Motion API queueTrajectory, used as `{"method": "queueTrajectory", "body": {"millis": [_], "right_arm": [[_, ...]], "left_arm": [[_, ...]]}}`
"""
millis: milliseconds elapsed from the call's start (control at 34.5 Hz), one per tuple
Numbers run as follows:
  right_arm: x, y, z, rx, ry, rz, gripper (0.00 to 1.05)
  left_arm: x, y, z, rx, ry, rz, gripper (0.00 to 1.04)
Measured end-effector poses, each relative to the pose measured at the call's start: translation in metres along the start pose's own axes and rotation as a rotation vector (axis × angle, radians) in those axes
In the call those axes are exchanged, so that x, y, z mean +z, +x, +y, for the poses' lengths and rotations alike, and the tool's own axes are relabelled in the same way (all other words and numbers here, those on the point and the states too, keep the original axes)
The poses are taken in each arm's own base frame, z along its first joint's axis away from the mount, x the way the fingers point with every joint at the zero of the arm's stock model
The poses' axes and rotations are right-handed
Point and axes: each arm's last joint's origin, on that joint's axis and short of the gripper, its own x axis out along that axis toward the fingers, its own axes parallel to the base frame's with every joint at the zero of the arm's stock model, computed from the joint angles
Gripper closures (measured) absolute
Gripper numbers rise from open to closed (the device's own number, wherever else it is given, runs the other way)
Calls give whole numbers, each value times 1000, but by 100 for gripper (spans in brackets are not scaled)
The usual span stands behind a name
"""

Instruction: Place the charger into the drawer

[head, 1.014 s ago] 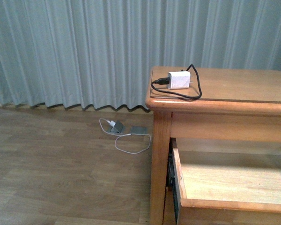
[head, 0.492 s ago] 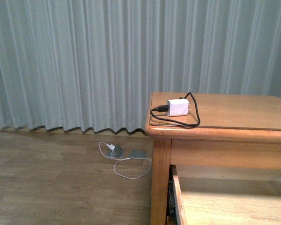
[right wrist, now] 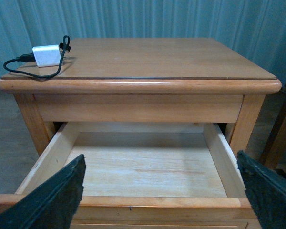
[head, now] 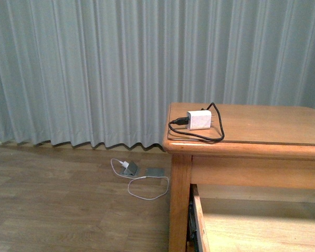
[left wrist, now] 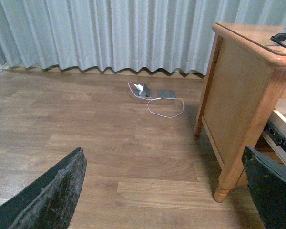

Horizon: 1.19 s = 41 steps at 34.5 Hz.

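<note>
On the table [head: 273,123], near its left front corner, sits the charger [head: 200,120], thin black cable looped about it, untouched. Both the left claw [left wrist: 163,157] and right claw [right wrist: 160,160] gape wide, holding nothing. Best grip, I judge: pinch the white body across its sides, lift until the cable clears the edge. Below, the drawer [right wrist: 148,202] stands pulled out, light wood interior bare.

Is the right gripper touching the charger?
Apart. In the right wrist view the charger lies on the table at a far corner, while the right gripper hangs open near the drawer, well clear.
</note>
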Motion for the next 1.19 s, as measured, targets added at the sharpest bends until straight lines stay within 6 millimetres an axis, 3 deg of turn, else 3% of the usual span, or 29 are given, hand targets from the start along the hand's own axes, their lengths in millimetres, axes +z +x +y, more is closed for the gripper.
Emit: {"method": "queueTrajectory", "body": {"millis": [666, 840, 1014, 1188], "right_arm": [[0, 0, 0, 0, 0, 0, 9], [0, 0, 0, 0, 0, 0, 9], [0, 0, 0, 0, 0, 0, 9], [0, 0, 0, 0, 0, 0, 9]], "left_arm": [[0, 0, 0, 0, 0, 0, 6], [-8, 6, -3, 206, -235, 89, 6], [13, 23, -9, 94, -268, 115, 6], [46, 60, -19, -43, -163, 181, 6]]}}
